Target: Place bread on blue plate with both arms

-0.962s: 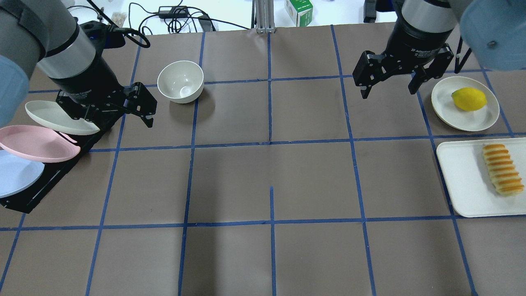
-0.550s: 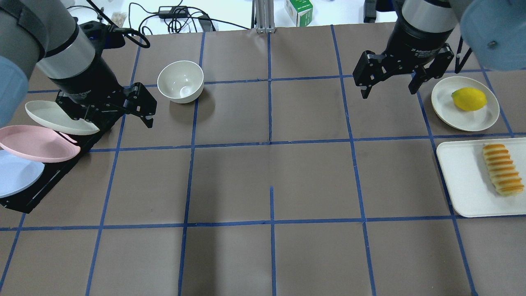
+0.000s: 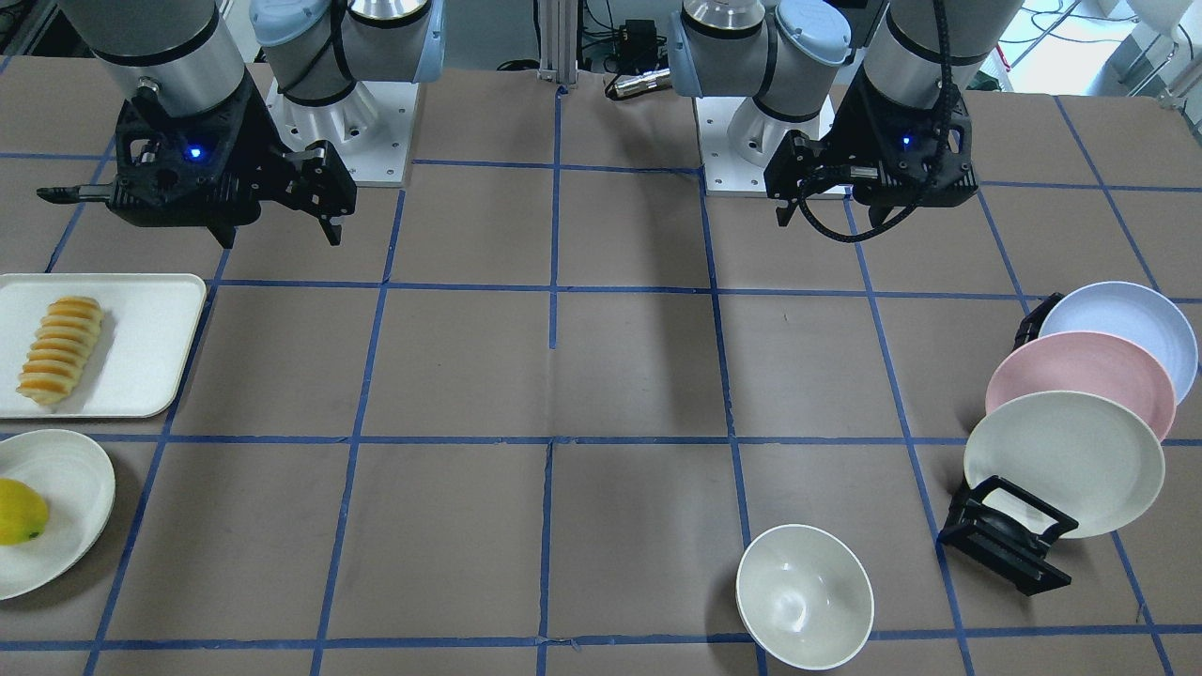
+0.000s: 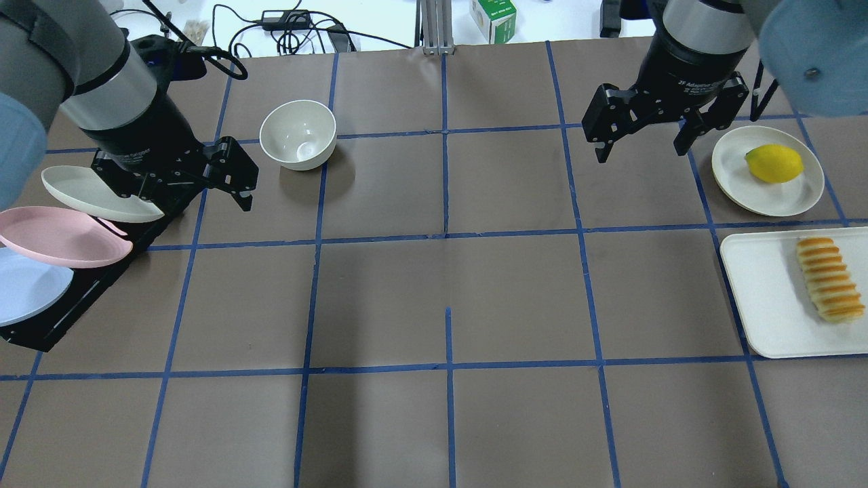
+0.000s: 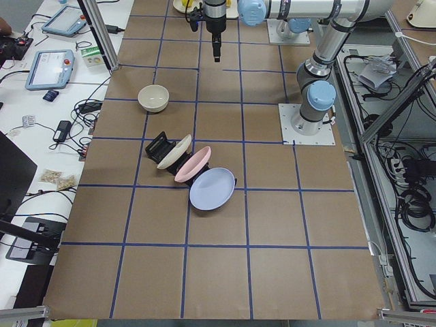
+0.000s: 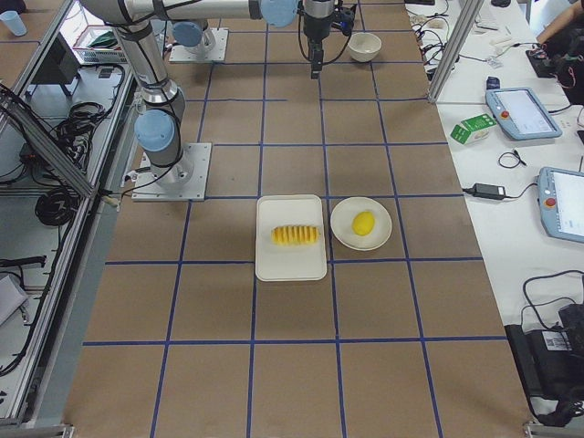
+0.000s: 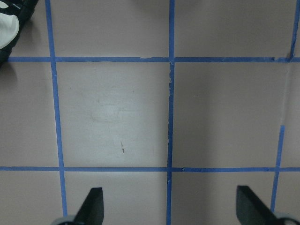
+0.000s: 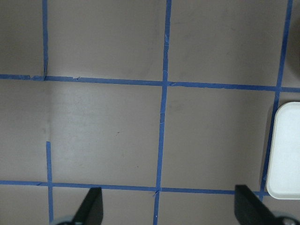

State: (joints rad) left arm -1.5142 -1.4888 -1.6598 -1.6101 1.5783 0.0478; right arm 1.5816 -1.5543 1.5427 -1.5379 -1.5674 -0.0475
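Observation:
The bread [image 4: 829, 278] lies on a white tray [image 4: 759, 298] at the right edge, and also shows in the front view [image 3: 58, 350]. The blue plate [image 4: 24, 288] leans in a black rack [image 4: 61, 318] at the left edge, nearest the robot; it also shows in the front view [image 3: 1122, 319]. My left gripper [image 4: 190, 193] hovers open and empty over bare table, right of the rack. My right gripper [image 4: 641, 152] hovers open and empty at the far right, left of the lemon plate. The wrist views show the open fingertips [image 7: 91, 206] [image 8: 91, 206] over bare table.
A pink plate [image 4: 57, 236] and a cream plate [image 4: 95, 193] lean in the same rack. A white bowl [image 4: 298, 134] stands right of the left gripper. A lemon [image 4: 773, 163] sits on a cream plate [image 4: 800, 193] beyond the tray. The tray's corner [image 8: 286, 150] shows in the right wrist view.

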